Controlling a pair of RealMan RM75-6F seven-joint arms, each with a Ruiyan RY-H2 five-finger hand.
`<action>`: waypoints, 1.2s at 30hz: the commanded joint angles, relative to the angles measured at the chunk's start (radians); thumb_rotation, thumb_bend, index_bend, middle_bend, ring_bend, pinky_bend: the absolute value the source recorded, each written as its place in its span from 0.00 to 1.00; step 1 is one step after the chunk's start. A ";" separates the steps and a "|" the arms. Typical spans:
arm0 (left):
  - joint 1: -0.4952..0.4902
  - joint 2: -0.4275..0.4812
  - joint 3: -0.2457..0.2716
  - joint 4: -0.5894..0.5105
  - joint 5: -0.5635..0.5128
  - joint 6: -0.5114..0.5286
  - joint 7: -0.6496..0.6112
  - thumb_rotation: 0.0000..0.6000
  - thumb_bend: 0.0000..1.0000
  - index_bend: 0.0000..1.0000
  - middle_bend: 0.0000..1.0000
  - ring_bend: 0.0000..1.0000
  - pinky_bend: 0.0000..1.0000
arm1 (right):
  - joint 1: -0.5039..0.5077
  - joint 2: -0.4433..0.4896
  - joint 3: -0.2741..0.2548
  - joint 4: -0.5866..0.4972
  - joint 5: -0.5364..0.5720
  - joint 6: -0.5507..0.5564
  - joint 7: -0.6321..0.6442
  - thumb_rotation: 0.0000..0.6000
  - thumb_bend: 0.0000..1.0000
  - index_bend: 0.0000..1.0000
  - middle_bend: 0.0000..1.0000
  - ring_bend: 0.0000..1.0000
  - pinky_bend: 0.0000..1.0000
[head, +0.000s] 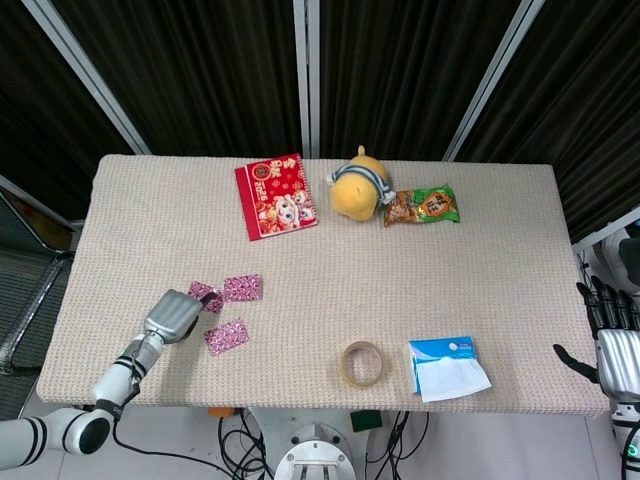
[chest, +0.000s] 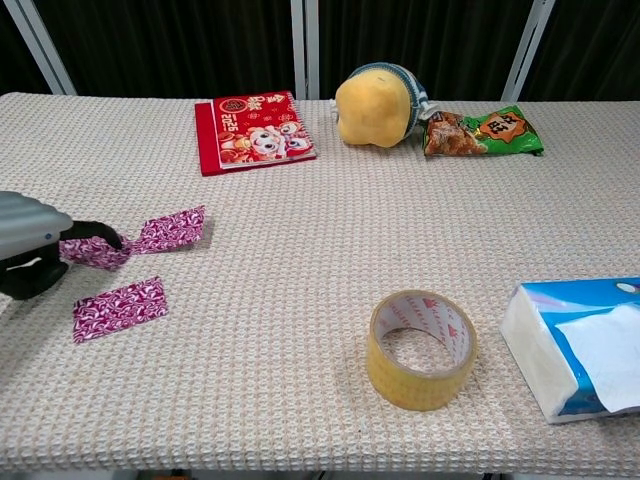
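- The left hand (head: 176, 315), silver-backed with dark fingers, sits low over the near left part of the beige woven tabletop (head: 480, 280), fingers curled in and pinching one end of a magenta patterned foil sachet (chest: 92, 250).
- In the chest view that held sachet looks crumpled at the fingertips, and its far end lies against a second magenta patterned sachet (chest: 172, 229), which is tilted and partly lifted off the tabletop just to the right of it.
- A third magenta patterned sachet (chest: 120, 308) lies flat and apart from the other two, nearer the front edge and just beside the left hand.
- The right hand (head: 612, 345) hangs off the right edge of the tabletop in the head view, fingers spread and pointing up, holding nothing and touching nothing.
- A roll of yellowish clear packing tape (chest: 423, 348) lies flat near the front, right of centre.
- A blue and white tissue pack (chest: 580, 345), with a white sheet showing at its opening, lies just to the right of the roll, apart from it.
- At the far side lies a red printed envelope pack with cartoon figures (chest: 254, 130).
- To its right sits a yellow plush toy with a grey striped band (chest: 378, 105), with a green snack bag (chest: 482, 131) close against it.
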 joint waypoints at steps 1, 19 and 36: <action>0.011 0.019 0.008 0.006 -0.020 0.003 -0.006 1.00 0.63 0.18 0.89 0.86 0.84 | 0.001 -0.001 -0.001 -0.001 -0.001 -0.001 -0.002 0.98 0.37 0.00 0.00 0.00 0.00; 0.085 0.043 -0.053 -0.041 0.116 0.180 -0.235 1.00 0.34 0.22 0.87 0.85 0.86 | 0.007 0.000 0.002 -0.015 -0.005 -0.004 -0.023 0.98 0.37 0.00 0.00 0.00 0.00; -0.024 -0.161 -0.183 0.032 -0.206 0.160 0.135 0.22 0.08 0.16 0.00 0.00 0.11 | 0.003 0.022 0.009 -0.030 0.017 -0.005 -0.012 0.98 0.37 0.00 0.00 0.00 0.00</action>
